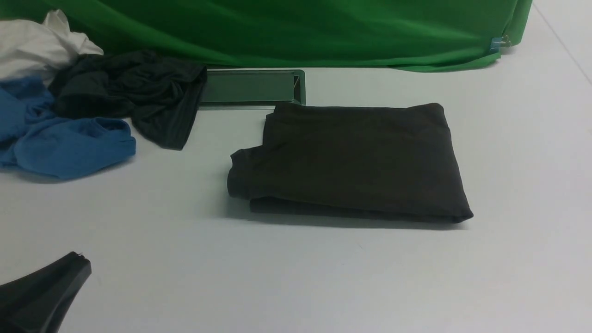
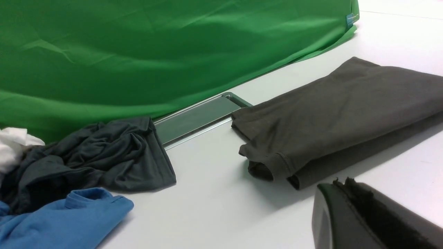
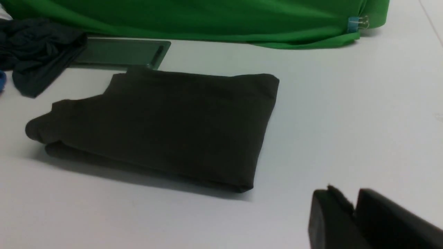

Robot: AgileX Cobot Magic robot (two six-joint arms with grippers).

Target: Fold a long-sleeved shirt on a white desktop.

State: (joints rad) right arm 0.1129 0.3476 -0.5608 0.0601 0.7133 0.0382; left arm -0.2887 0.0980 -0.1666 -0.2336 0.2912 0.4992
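While the long-sleeved shirt (image 1: 351,159) lies folded mid-frame, the left gripper (image 1: 78,261) sits low at lower left, jaws pressed together; the right gripper (image 3: 354,204) shows a slight gap.

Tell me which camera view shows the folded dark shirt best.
The front view: the whole folded shirt lies in frame, every edge visible against the white desktop. The right wrist view also shows it whole, but darker. The left wrist view cuts off one end, though it shows the cuff and stacked layers close up.
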